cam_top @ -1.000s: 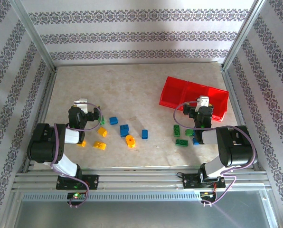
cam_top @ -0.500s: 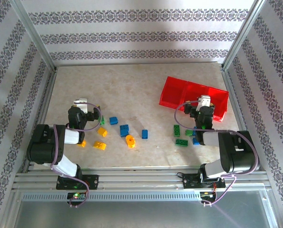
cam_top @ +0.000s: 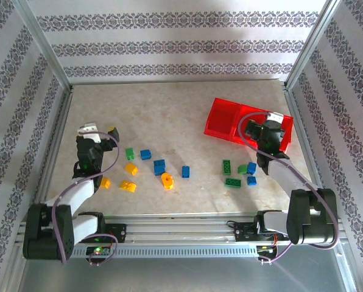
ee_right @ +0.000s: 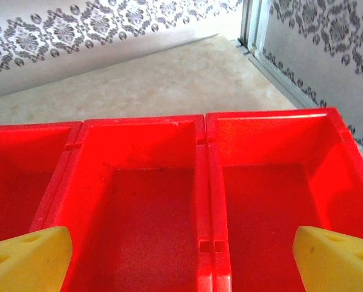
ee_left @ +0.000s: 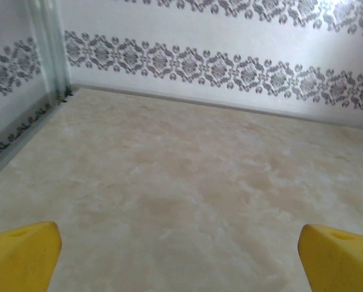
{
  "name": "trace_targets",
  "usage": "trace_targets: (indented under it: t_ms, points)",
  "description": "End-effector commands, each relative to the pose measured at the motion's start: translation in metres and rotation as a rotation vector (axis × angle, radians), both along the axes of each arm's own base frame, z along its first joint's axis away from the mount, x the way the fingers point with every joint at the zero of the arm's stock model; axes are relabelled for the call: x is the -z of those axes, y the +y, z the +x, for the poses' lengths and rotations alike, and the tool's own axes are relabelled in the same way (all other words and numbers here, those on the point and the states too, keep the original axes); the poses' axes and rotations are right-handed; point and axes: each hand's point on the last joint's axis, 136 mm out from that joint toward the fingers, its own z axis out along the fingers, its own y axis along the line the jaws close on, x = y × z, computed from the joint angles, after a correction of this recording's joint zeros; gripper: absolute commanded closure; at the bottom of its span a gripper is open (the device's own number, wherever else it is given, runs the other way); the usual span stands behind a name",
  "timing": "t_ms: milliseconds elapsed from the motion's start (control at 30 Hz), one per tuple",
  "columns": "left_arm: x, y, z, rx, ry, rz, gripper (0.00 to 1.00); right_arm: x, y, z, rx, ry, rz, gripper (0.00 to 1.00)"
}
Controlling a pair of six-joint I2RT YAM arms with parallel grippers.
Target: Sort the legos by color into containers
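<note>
Left hand (ee_left: 180, 254) released, empty, over bench (ee_left: 187, 176); right hand (ee_right: 181, 258) released, empty, above red tray (ee_right: 201, 128); yellow, blue, green bricks (cam_top: 159, 166) loose on bench.

- Beige marbled counter (cam_top: 169, 109).
- Red tray (cam_top: 221, 120) at its far right, three compartments in a row.
- Yellow-orange legos (cam_top: 128, 187), blue legos (cam_top: 159, 166) and one green lego (cam_top: 130, 153) lie scattered left of centre.
- A green-and-blue cluster (cam_top: 232, 183) lies near the tray.
</note>
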Motion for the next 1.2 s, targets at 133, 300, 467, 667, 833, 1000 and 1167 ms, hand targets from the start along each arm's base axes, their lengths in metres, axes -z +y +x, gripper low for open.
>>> trace_targets:
  t_ms: [133, 300, 467, 667, 833, 1000, 1167]
  points:
    - [-0.007, 0.02, -0.028, -0.144, 0.024, -0.096, 0.0, 0.03, -0.012, -0.004, 0.073, 0.269, 0.077, 0.13]
    - [-0.008, 0.021, -0.032, -0.16, 0.024, -0.121, 0.0, 0.043, -0.021, 0.003, 0.104, 0.36, 0.107, 0.2]
    - [-0.003, 0.019, -0.031, -0.152, 0.052, -0.132, 0.0, 0.059, -0.017, 0.017, 0.064, 0.426, 0.173, 0.24]
    - [-0.006, 0.017, -0.029, -0.143, 0.046, -0.146, 0.0, 0.08, -0.004, 0.036, -0.004, 0.531, 0.23, 0.35]
    - [-0.009, 0.018, -0.029, -0.147, 0.042, -0.155, 0.0, 0.093, 0.012, 0.046, -0.065, 0.592, 0.3, 0.57]
    - [-0.008, 0.018, -0.029, -0.153, 0.051, -0.16, 0.0, 0.1, 0.029, 0.044, -0.106, 0.614, 0.337, 0.73]
    - [-0.008, 0.018, -0.029, -0.156, 0.053, -0.17, 0.0, 0.102, 0.059, 0.038, -0.154, 0.645, 0.297, 0.77]
